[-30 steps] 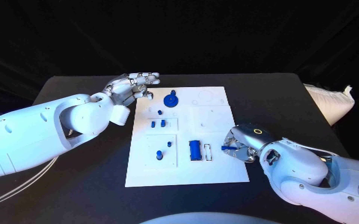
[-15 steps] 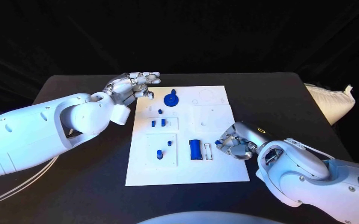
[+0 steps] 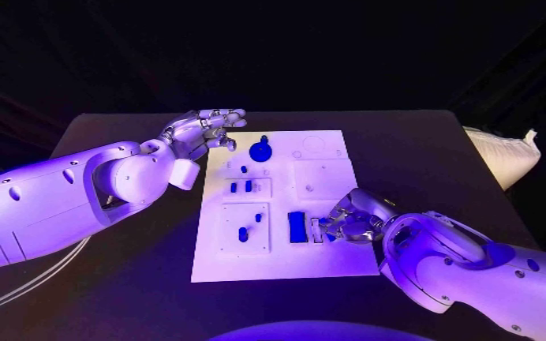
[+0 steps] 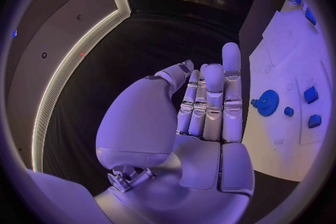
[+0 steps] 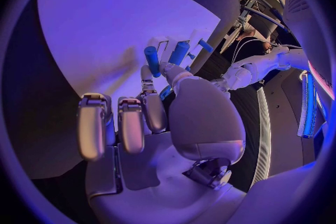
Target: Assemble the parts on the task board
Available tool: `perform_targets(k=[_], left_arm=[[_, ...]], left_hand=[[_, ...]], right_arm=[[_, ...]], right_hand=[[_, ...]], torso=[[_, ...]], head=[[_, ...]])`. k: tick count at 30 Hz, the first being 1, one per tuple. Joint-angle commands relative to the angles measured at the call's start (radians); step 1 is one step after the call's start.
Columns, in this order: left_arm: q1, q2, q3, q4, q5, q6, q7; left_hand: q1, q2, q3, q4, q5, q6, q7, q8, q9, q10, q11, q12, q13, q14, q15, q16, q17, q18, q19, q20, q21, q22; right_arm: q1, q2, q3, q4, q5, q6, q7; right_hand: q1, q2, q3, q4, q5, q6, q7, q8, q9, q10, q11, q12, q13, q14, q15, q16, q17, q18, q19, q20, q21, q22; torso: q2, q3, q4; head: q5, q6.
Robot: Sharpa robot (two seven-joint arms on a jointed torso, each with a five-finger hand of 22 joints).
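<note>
My right hand [image 3: 347, 224] pinches a small blue part [image 5: 152, 61] over the task board [image 3: 330, 258], beside the blue block [image 3: 297, 226]. Left hand [image 3: 203, 133] spread, empty, at the board's far corner.

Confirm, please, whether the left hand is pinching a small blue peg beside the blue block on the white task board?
Not quite: it is the right hand pinching the small blue peg, as the right wrist view shows. The rest holds: it is beside the blue block on the white task board.

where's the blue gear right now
In the head view the blue gear sits at the far left corner of the task board, just beside the left hand, whose fingers hover without touching it.
</note>
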Motion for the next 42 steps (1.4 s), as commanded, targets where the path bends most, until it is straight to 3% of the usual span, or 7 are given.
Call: perform_targets(k=[1,12,30,35,38,42], left_arm=[[0.000,0.001,0.001,0.004,-0.003,0.021,0.004],[0.000,0.002,0.001,0.005,-0.010,0.022,0.001],[0.000,0.003,0.001,0.008,-0.019,0.027,-0.003],[0.000,0.002,0.001,0.008,-0.019,0.027,-0.004],[0.000,0.002,0.001,0.008,-0.019,0.027,-0.005],[0.000,0.002,0.001,0.008,-0.019,0.028,-0.005]], left_hand=[[-0.005,0.009,0.000,-0.003,0.004,-0.007,0.003,0.006,0.000,-0.008,0.002,0.004,-0.001,-0.006,-0.001,-0.003,-0.001,0.018,-0.007,0.002,-0.004,-0.001],[-0.005,0.009,0.000,-0.003,0.004,-0.007,0.003,0.006,0.000,-0.008,0.002,0.004,-0.001,-0.006,-0.001,-0.003,-0.001,0.018,-0.007,0.002,-0.004,-0.001],[-0.006,0.009,-0.002,-0.003,0.004,-0.008,0.003,0.006,0.000,-0.010,0.002,0.005,-0.001,-0.007,0.000,-0.004,-0.004,0.018,-0.008,0.002,-0.005,-0.001],[-0.006,0.009,-0.002,-0.003,0.004,-0.008,0.003,0.006,0.000,-0.010,0.002,0.005,-0.001,-0.007,0.000,-0.004,-0.004,0.018,-0.008,0.002,-0.005,-0.001],[-0.006,0.009,-0.002,-0.003,0.004,-0.008,0.003,0.006,0.000,-0.010,0.002,0.005,-0.001,-0.007,0.000,-0.004,-0.004,0.018,-0.008,0.002,-0.005,-0.001],[-0.008,0.009,-0.003,-0.003,0.004,-0.009,0.003,0.006,0.000,-0.011,0.003,0.006,-0.001,-0.009,0.000,-0.004,-0.006,0.018,-0.008,0.003,-0.006,-0.002]], right_arm=[[0.000,0.011,0.000,-0.007,0.026,0.030,-0.010],[0.000,0.027,0.000,-0.026,0.006,0.034,-0.013],[0.000,0.044,0.000,-0.037,-0.021,0.091,-0.018],[0.000,0.046,0.000,-0.042,-0.032,0.090,-0.020],[0.000,0.048,0.000,-0.044,-0.039,0.090,-0.020],[0.000,0.049,0.000,-0.046,-0.044,0.090,-0.020]], right_hand=[[-0.009,-0.001,-0.012,0.001,0.003,0.029,-0.019,0.003,0.003,0.058,-0.008,0.009,0.140,0.092,-0.010,0.003,0.194,-0.015,0.041,-0.009,0.006,0.110],[-0.027,-0.002,-0.046,0.016,-0.018,0.043,-0.026,0.013,0.015,0.058,-0.014,-0.004,0.136,0.092,-0.015,0.004,0.196,-0.015,0.042,-0.014,0.008,0.113],[-0.054,0.009,-0.114,0.050,-0.052,0.068,-0.041,0.040,0.050,0.063,-0.026,0.004,0.141,0.093,-0.025,0.006,0.199,-0.016,0.045,-0.023,0.011,0.118],[-0.071,0.014,-0.143,0.073,-0.104,0.065,-0.041,0.046,0.062,0.064,-0.027,0.003,0.142,0.093,-0.026,0.006,0.199,-0.016,0.044,-0.025,0.010,0.117],[-0.105,0.007,-0.183,0.105,-0.144,0.063,-0.040,0.050,0.069,0.064,-0.026,0.002,0.143,0.092,-0.025,0.005,0.199,-0.016,0.044,-0.024,0.009,0.117],[-0.118,0.010,-0.253,0.153,-0.233,0.058,-0.042,0.056,0.084,0.064,-0.029,0.001,0.144,0.092,-0.026,0.005,0.199,-0.016,0.044,-0.026,0.009,0.117]], torso=[[0.001,0.0009,-0.0001],[0.001,0.0008,-0.0018],[0.000,0.0011,-0.0012],[0.000,0.0006,-0.0011],[0.000,0.0006,-0.0010],[0.000,0.0014,-0.0012]], head=[[0.002,0.001],[0.006,0.004],[0.007,0.003],[0.008,0.004],[0.008,0.004],[0.009,0.004]])
